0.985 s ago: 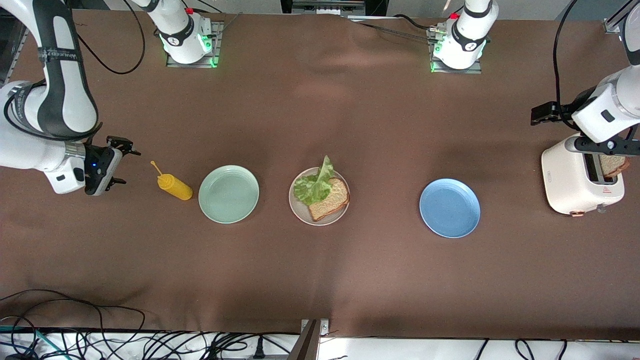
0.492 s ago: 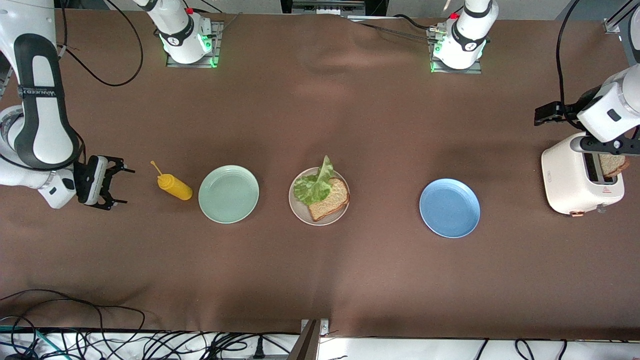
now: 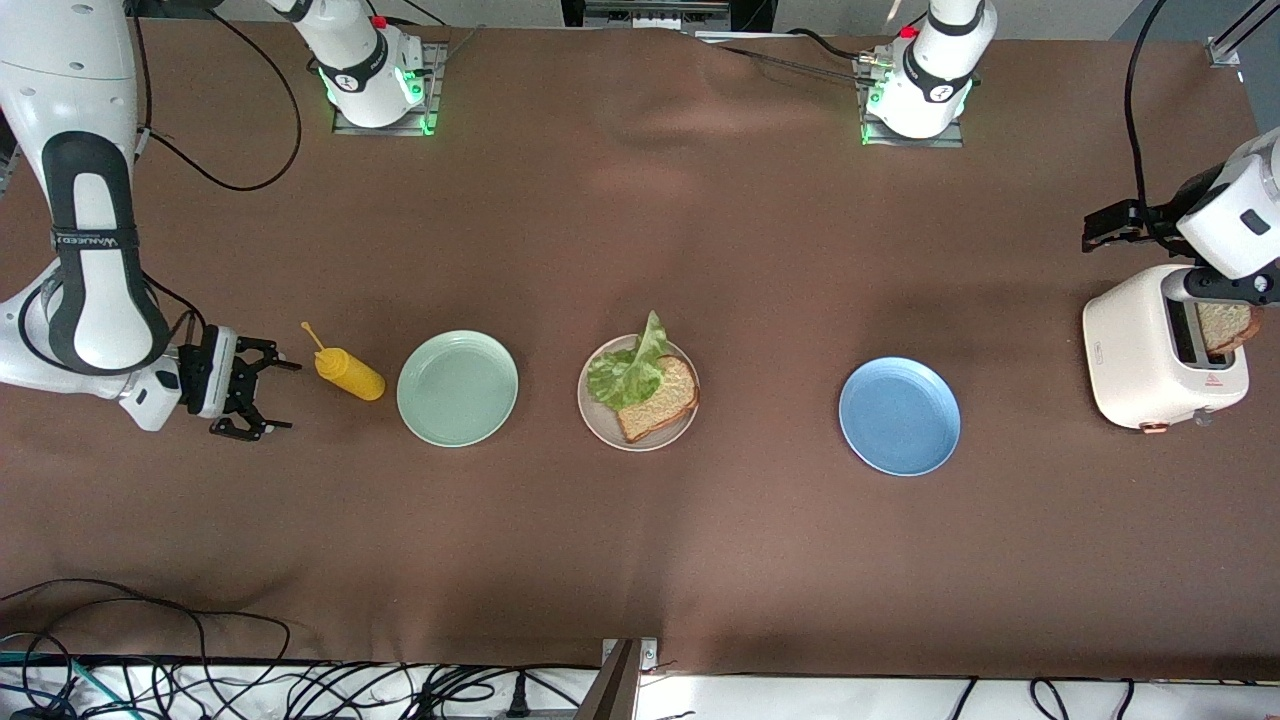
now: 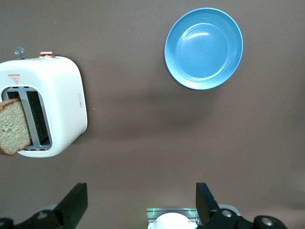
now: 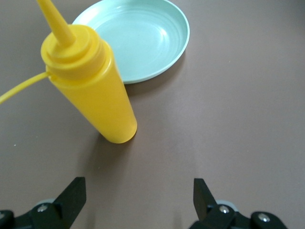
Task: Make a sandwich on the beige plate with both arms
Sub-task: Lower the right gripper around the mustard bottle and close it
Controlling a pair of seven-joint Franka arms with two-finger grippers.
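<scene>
While the beige plate (image 3: pixel 600 420) sits at the middle of the table, it holds one toast slice (image 3: pixel 660 399) with a lettuce leaf (image 3: pixel 628 368) lying partly on the slice and hanging over the plate's rim on the side toward the robot bases. Beside the beige plate, toward the right arm's end, lies a mint plate (image 3: pixel 457 388) with nothing in it. Further that way stands a yellow squeeze bottle (image 3: pixel 348 371), just beside the mint plate. The right gripper (image 3: pixel 262 398) hangs low just past the bottle, its fingers spread wide and holding nothing.

Toward the left arm's end from the beige plate lies a blue plate (image 3: pixel 899 416), also with nothing in it. Well past that stands a white toaster (image 3: pixel 1140 360) with a second toast slice (image 3: pixel 1226 326) sticking out of one slot; the other slot looks unfilled. The left gripper (image 4: pixel 140 207) hangs above the table near the toaster, fingers wide apart, gripping nothing.
</scene>
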